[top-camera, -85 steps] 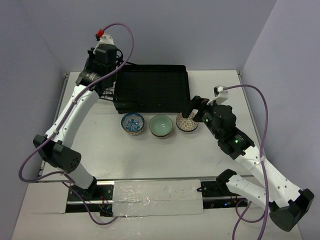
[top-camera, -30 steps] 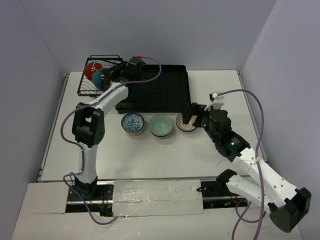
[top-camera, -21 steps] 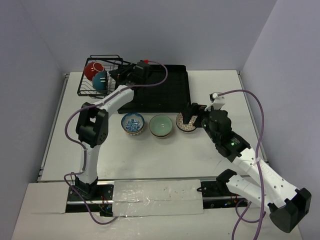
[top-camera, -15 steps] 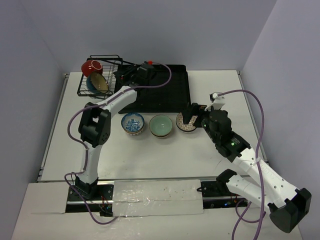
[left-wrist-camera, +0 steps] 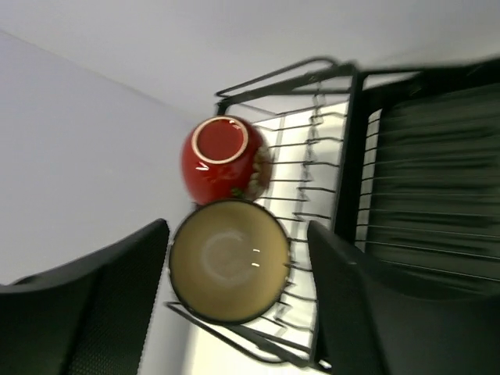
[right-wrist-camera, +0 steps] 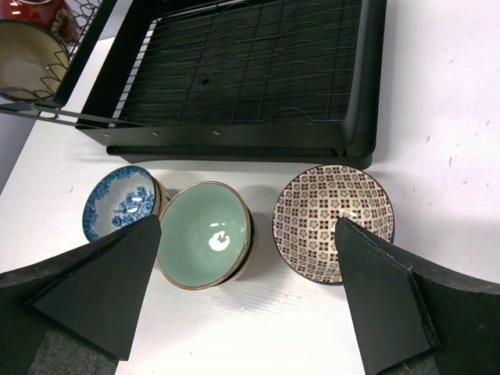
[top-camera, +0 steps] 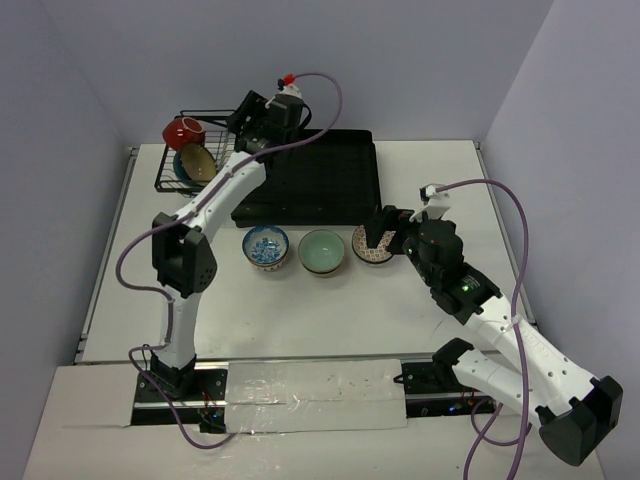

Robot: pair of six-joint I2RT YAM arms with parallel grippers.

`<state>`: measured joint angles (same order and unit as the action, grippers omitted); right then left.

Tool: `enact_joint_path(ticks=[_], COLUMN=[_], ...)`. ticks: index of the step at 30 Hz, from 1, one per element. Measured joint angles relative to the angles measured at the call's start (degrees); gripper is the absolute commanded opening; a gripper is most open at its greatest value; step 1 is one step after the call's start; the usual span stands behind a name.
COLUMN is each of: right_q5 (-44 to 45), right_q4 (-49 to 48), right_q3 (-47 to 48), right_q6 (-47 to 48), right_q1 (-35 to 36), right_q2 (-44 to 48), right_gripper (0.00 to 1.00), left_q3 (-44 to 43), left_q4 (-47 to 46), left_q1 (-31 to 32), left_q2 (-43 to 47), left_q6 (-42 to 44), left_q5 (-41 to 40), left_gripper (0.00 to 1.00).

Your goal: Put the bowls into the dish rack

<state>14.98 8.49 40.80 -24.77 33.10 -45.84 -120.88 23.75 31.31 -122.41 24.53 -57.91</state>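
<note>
White table (top-camera: 440, 180) and pale walls frame the scene. At the left gripper (left-wrist-camera: 238, 226) the two dark fingers (left-wrist-camera: 94, 305) stand wide apart and clamp nothing. In its wrist view the tan bowl (left-wrist-camera: 229, 260) shows in the gap between them, farther off, and neither finger appears to touch it. That bowl stands on edge in the wire basket (left-wrist-camera: 316, 148), its hollow turned toward the camera. The red bowl (left-wrist-camera: 225, 160) leans just beside it with its foot ring outward; whether the two touch I cannot tell. Seen from above, this gripper hangs over the spot where the basket joins the ridged tray of the dish rack (top-camera: 310, 180), at the tray's far left corner.

At the right gripper (right-wrist-camera: 246, 221) the fingers (right-wrist-camera: 398, 305) are likewise spread, with nothing held. Its wrist view shows the green bowl (right-wrist-camera: 205, 234) and the brown-patterned bowl (right-wrist-camera: 334, 220) in the gap between them, lower down. The blue bowl (right-wrist-camera: 121, 201) sits by the tip of the left-hand finger. All three stand upright in a row on the table, just beside the tray's near edge and outside the rack. Blue and green are close together, and the patterned one is slightly apart. From above, the right gripper hovers at the patterned bowl, the row's right end, near the tray's near right corner.
</note>
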Motion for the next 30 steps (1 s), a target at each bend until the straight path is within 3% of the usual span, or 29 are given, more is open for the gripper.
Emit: enact_joint_path(ticks=[7, 12, 23, 28, 30], right_q5=[-0.24, -3.17, -7.15, -8.52, -9.03], right_q4=[-0.02, 0.17, 2.38, 3.32, 4.00], right_q3=[0.00, 1.03, 18.47, 28.02, 30.75], right_q6=[0.48, 0.17, -1.73, 0.13, 1.01], right_q1=[-0.15, -3.02, -15.85, -16.96, -16.96], right_q2=[-0.04, -3.06, -26.60, -40.96, -45.68], right_gripper=[0.99, 0.93, 0.84, 0.81, 0.74], left_q3=[2.43, 11.74, 28.09, 32.94, 34.32], left_q4=[8.09, 8.37, 6.16, 3.50, 2.40], left_q1=[-3.98, -14.14, -31.43, -35.58, -36.30], left_q2=[14.01, 26.16, 32.70, 33.14, 33.70], left_q6=[-23.89, -35.43, -45.68, -47.43, -47.93], left_q5=[16.94, 28.57, 47.91, 53.27, 55.17], left_gripper=[0.94, 0.99, 0.99, 0.99, 0.99])
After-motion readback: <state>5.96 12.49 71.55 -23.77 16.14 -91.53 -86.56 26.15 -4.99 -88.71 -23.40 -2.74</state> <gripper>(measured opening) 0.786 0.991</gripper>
